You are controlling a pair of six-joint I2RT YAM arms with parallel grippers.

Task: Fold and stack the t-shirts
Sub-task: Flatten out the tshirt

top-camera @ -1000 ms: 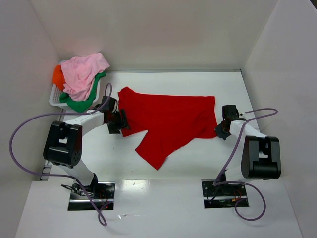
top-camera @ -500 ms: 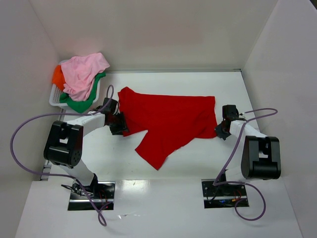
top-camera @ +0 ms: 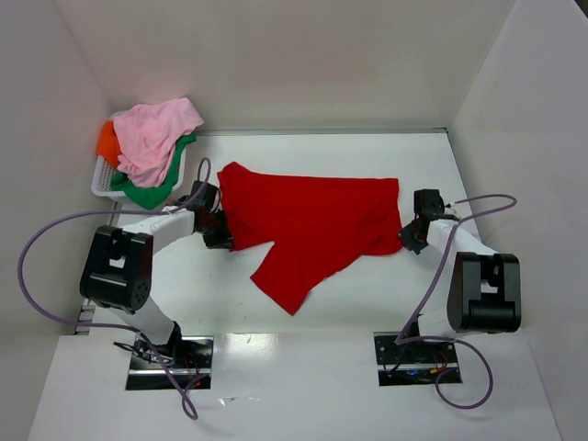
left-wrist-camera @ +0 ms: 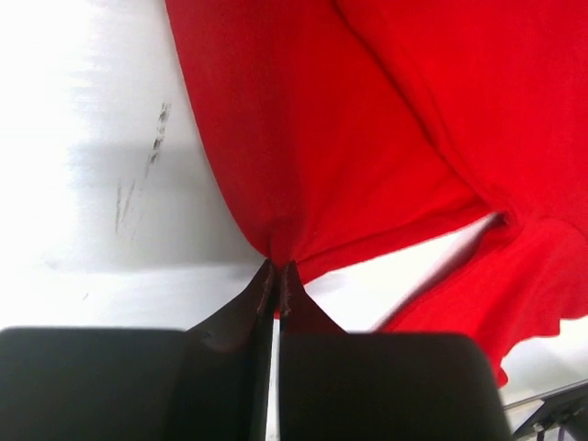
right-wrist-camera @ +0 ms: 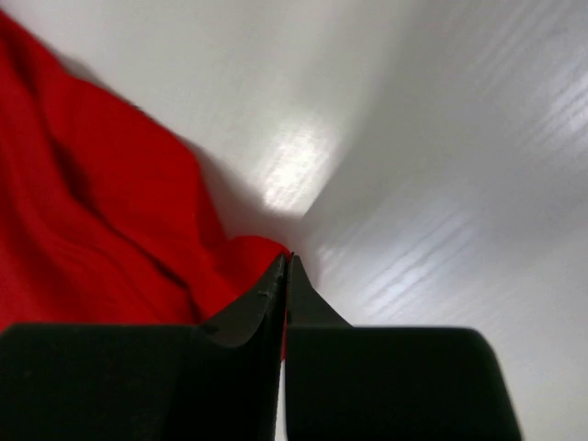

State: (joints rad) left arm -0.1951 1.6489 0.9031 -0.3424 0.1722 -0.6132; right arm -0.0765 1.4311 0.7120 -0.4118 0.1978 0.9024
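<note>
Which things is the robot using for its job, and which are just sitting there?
For the job:
- red t-shirt, spread on the table and pinched by the left gripper and the right gripper
- pink t-shirt, green t-shirt and orange t-shirt, piled together

Just there:
- white basket under the pile
- table

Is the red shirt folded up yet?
Not yet. The red shirt lies spread wide and rumpled, left gripper and right gripper pinching its opposite edges.
</note>
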